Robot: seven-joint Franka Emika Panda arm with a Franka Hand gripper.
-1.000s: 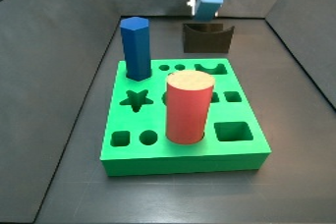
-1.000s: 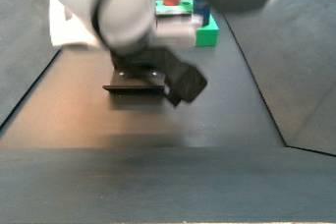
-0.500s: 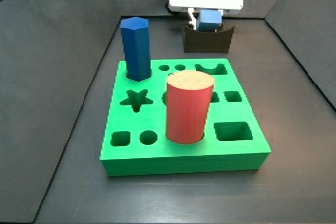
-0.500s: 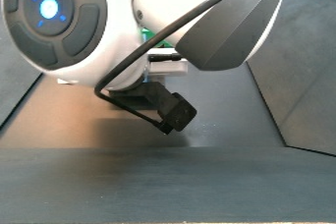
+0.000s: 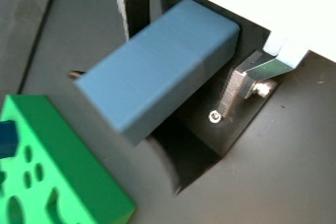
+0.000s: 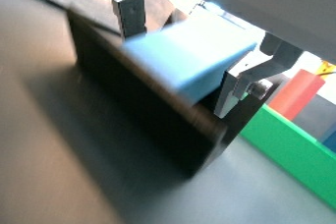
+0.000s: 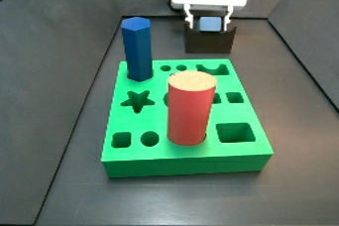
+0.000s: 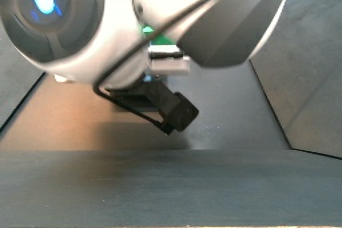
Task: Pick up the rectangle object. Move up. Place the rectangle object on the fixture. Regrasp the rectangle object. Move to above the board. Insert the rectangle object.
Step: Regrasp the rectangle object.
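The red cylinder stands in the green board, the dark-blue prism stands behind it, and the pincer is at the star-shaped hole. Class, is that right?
Not quite. In a side view the pincer is at the fixture, behind the green board, not at the star-shaped hole. The red cylinder and dark-blue prism are as stated.

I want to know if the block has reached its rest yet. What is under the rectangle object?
In both wrist views the rectangle object lies between the end effector fingers, over the dark fixture. Whether it touches the fixture is hidden by the block itself.
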